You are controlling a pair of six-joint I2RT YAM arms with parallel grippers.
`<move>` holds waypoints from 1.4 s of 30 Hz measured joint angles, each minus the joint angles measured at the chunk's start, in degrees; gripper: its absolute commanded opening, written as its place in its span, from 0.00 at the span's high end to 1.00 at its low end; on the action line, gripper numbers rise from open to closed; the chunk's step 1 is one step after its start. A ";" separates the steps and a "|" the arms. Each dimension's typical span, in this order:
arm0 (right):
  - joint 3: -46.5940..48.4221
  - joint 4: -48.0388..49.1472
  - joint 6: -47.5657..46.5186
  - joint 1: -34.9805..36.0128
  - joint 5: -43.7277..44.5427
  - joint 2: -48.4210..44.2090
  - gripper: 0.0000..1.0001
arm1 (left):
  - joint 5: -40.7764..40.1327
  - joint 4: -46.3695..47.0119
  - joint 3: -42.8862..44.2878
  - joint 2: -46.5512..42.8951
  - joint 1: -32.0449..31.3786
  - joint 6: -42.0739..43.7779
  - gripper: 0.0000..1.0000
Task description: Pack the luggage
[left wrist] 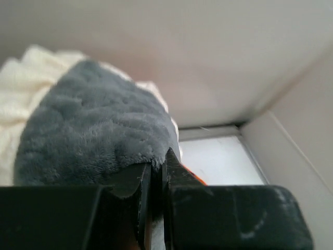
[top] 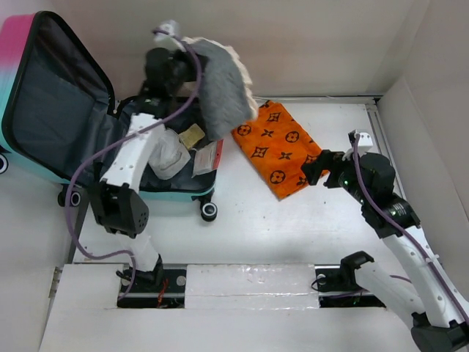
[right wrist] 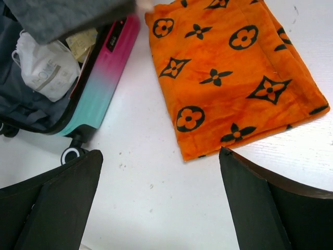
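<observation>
Grey plush cloth with a cream knitted backing (top: 220, 88) is hanging from the left gripper (top: 167, 62), whose jaws are pinching together on its edge, holding it up over the far right corner of the small pink-to-teal hard-shell suitcase (top: 55, 110). That luggage is lying open at the far left of the white table (top: 293, 235), its dark-lined lid leaning up and away to the left and its tray facing upward, with a white pouch (top: 170, 154) and a few small packets sitting inside. What matters, to my eye, is that the tray is lying below the hand and a little nearer and to the left, while the cloth is draping out to the right past the case's rim. The right gripper (top: 311, 169) is hovering with its jaws wide apart and empty, just beside the near right end of a folded orange towel with black flower marks (top: 278, 147), which is running diagonally from far left to near right; that arm is clearly the nearer one to it.
</observation>
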 measured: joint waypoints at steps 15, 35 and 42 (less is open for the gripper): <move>-0.39 4.09 -2.43 -1.18 -5.25 1.64 0.00 | 2.29 1.77 -45.68 -14.93 33.79 -16.00 1.00; -5.29 12.00 -0.87 4.68 -5.27 10.25 0.00 | 0.11 -5.11 -59.78 -30.73 29.70 -22.18 0.22; -5.29 13.33 -0.87 4.92 -2.73 11.85 0.03 | -7.67 -6.12 -58.29 -41.75 24.28 -20.20 0.09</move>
